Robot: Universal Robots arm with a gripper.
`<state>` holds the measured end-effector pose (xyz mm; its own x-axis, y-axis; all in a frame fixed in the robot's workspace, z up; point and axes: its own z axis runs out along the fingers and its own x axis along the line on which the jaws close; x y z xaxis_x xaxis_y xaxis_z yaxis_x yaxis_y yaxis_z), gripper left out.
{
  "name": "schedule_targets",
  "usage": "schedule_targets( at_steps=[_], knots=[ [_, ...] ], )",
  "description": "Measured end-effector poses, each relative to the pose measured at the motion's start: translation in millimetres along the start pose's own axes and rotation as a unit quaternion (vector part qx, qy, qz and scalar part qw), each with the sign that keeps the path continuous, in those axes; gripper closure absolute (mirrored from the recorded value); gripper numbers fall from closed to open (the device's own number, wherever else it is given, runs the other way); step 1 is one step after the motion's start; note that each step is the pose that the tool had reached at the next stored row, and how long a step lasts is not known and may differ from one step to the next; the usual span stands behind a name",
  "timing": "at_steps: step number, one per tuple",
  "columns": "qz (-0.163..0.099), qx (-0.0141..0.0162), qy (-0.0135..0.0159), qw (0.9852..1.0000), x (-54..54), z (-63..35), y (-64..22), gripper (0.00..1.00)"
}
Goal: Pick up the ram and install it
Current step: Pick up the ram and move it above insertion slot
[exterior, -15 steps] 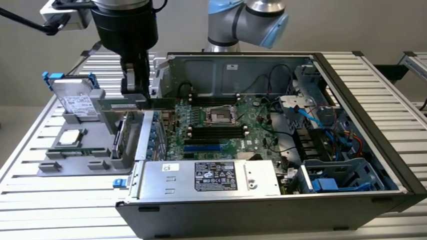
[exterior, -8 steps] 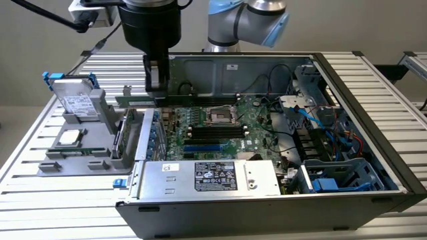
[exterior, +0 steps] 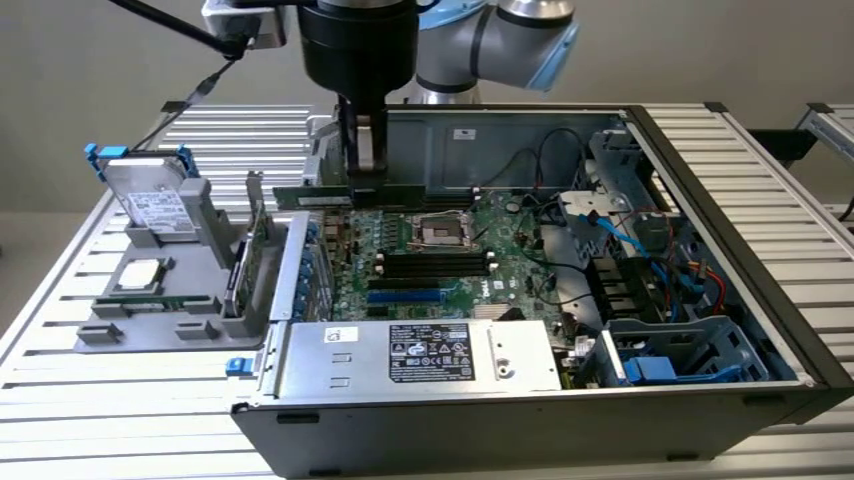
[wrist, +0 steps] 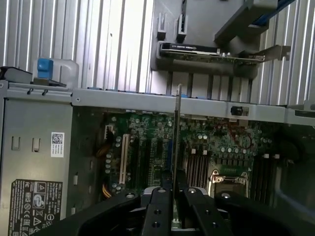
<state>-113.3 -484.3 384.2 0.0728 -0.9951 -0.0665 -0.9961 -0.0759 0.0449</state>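
Findings, exterior view read as a clock face centred on the open computer case [exterior: 747, 250]:

- The gripper [exterior: 363, 180] hangs from the arm [exterior: 501, 35] at about 11 o'clock, over the far edge of the motherboard [exterior: 514, 250].
- Its jaws are clenched on the ram [exterior: 400, 194], grasping the stick near mid-length along its upper edge. The stick lies level and long-side across the view, raised above the board and seated in no slot.
- In the wrist view the ram [wrist: 176, 137] is seen edge-on as a thin line running away from the two black fingers [wrist: 157, 211], one on each face.
- The black memory slots [exterior: 434, 264] lie at about 5 o'clock from the gripper, close by, just beyond the processor socket [exterior: 442, 232]. None holds a stick.
- The power supply [exterior: 427, 352] with its printed label fills the 6 o'clock side of the case.
- A grey fixture [exterior: 134, 335] stands on the slatted table [exterior: 80, 420] at 9 o'clock, outside the case. It carries a hard drive [exterior: 154, 205], a processor chip [exterior: 144, 272] and an expansion card [exterior: 243, 265] standing on edge.
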Motion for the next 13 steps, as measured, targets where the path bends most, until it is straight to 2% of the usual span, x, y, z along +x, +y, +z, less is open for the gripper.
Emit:
schedule_targets(
  at_steps=[2,6,13],
  knots=[
    [0.000,0.0001,-0.0011,1.0000,0.6,-1.1,-8.9,0.86],
    [0.000,-0.0002,-0.0011,1.0000,1.9,-1.3,-26.8,0.86],
    [0.000,-0.0013,-0.0012,1.0000,5.0,9.6,-59.3,0.86]
  ],
)
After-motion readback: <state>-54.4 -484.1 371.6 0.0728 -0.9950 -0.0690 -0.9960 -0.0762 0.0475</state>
